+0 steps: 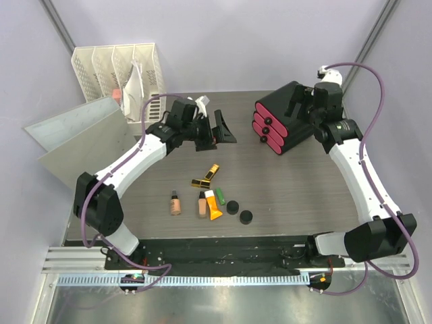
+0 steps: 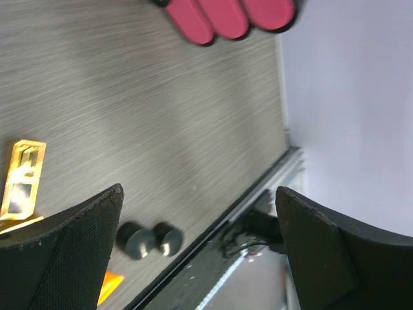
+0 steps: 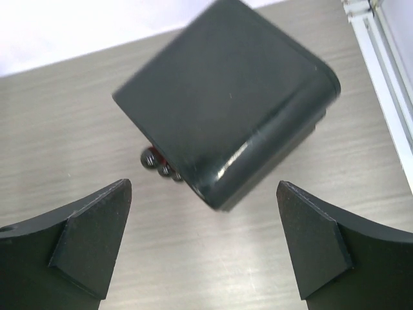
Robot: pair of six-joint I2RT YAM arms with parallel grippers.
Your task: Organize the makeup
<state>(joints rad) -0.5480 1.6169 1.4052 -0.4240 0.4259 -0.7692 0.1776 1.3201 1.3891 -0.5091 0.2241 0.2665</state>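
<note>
From above, the slotted rail [image 1: 223, 279] runs closest, along the near edge of the worktop [image 1: 304, 189]. Just past it, around the middle of that edge, the makeup lies loose: two foundation bottles [image 1: 175, 204], an orange tube [image 1: 214, 206], a green stick [image 1: 220, 196], two round black discs [image 1: 233, 207] and, a little farther in, two gold-black lipsticks [image 1: 213, 172]. The left pincer [image 1: 216, 135] hangs beyond them, spread wide and empty. The right pincer [image 1: 305, 102] hovers at the black organizer box [image 1: 280, 128] near the far right corner.

On the left wrist view, the wide-set fingers [image 2: 64, 258] frame both discs, one lipstick and the pink drawers [image 2: 226, 16].

On the right wrist view, the fingers [image 3: 77, 245] stand wide apart with nothing between them, the box and its small knobs [image 3: 158, 161] just ahead.
</note>
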